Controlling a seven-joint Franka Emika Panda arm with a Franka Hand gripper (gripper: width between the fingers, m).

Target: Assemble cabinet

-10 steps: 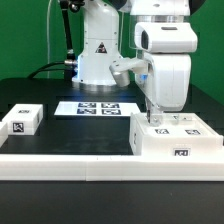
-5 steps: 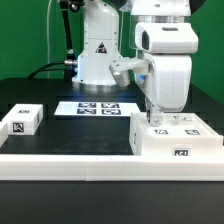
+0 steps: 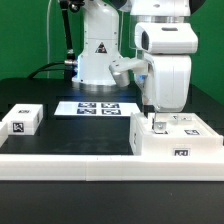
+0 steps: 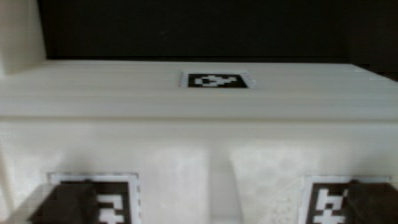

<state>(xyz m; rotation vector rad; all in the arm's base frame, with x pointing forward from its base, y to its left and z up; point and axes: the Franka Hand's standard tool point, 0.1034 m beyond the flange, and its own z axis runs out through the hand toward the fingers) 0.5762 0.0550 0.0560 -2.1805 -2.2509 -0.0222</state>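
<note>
White cabinet body [image 3: 176,143] is seen blurred in the wrist view. Right of the exterior view's centre, the opening of the gripper [image 3: 152,117] cannot be told.

Standing here I count 1 robot arm [image 3: 100,50] with 1 gripper [image 3: 151,120], 1 black table [image 3: 60,140], 1 marker board [image 3: 97,107], and 2 loose white cabinet parts: 1 small block [image 3: 22,120] and 1 large box [image 3: 178,143]. The large box shows 1 front tag [image 3: 181,153] and the small block 2 block tags [image 3: 17,126], while the marker board's own tags are too small to count. The wrist view shows 3 tags: 1 whole tag [image 4: 217,81] and 2 cut off by the picture's edge.
</note>
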